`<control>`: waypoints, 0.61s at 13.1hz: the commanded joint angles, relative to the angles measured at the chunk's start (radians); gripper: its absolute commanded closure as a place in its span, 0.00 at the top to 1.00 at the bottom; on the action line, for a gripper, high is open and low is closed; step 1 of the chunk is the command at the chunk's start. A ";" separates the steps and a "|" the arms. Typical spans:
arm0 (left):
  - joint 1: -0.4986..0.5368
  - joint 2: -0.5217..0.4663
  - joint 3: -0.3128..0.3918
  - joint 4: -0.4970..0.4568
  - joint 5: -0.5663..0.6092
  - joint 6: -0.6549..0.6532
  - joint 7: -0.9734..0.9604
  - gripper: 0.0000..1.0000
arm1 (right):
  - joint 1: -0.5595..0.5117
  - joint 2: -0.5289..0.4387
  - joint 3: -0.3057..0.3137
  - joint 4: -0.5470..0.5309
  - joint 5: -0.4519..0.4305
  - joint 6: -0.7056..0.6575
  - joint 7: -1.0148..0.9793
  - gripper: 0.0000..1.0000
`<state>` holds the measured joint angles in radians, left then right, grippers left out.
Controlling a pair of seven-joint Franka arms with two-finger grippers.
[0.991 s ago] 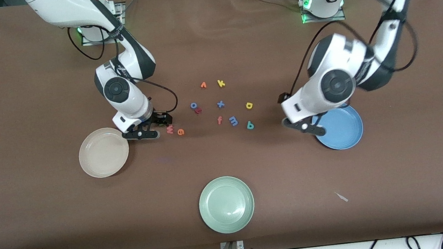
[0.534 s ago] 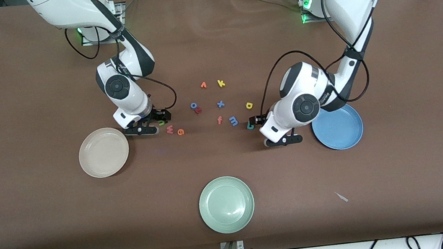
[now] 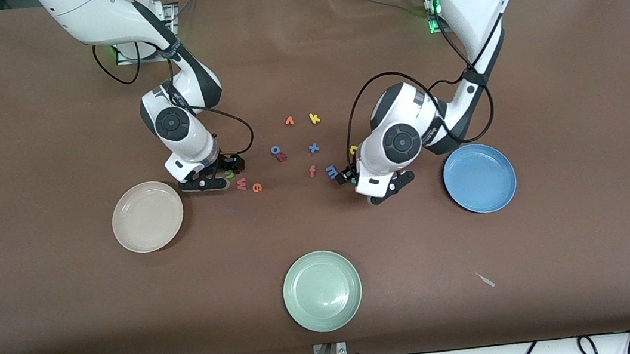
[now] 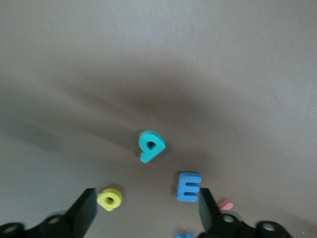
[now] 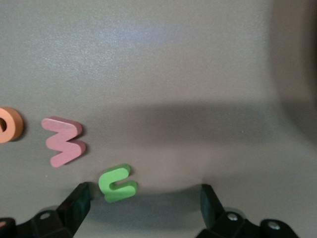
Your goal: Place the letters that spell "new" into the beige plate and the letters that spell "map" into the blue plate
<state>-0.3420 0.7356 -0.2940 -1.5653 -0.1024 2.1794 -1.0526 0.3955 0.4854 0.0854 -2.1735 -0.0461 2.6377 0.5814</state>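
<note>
The right gripper (image 3: 212, 182) hangs low over the table just beside the beige plate (image 3: 147, 216), fingers spread apart and holding nothing; in the right wrist view the green n (image 5: 118, 183) lies flat on the table between its fingers (image 5: 74, 206), closer to one of them. The pinkish-red w (image 3: 241, 183) and the orange e (image 3: 257, 188) lie next to the n, toward the left arm's end of the table.

The left gripper (image 3: 373, 189) hovers over the table between the letter cluster and the blue plate (image 3: 480, 178), its fingers (image 4: 83, 212) also apart and empty. In the left wrist view the teal p (image 4: 151, 146), the yellow a (image 4: 110, 199) and the blue m (image 4: 188, 186) all lie loose on the table.

Both plates hold no letters. A pale green plate (image 3: 322, 290) sits nearest the front camera
</note>
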 commanded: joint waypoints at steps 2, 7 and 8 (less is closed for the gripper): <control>-0.041 0.025 0.009 0.021 -0.023 0.014 -0.052 0.66 | -0.007 0.002 0.010 -0.009 -0.037 0.024 0.017 0.80; -0.094 0.068 0.013 0.010 -0.011 0.145 -0.037 0.65 | -0.007 0.002 0.010 -0.006 -0.064 0.024 0.011 0.46; -0.101 0.073 0.016 0.013 -0.011 0.151 -0.036 0.64 | -0.007 0.002 0.010 -0.006 -0.064 0.024 0.011 0.42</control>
<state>-0.4266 0.7965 -0.2927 -1.5664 -0.1024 2.3143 -1.1006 0.3952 0.4767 0.0886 -2.1717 -0.0879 2.6452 0.5814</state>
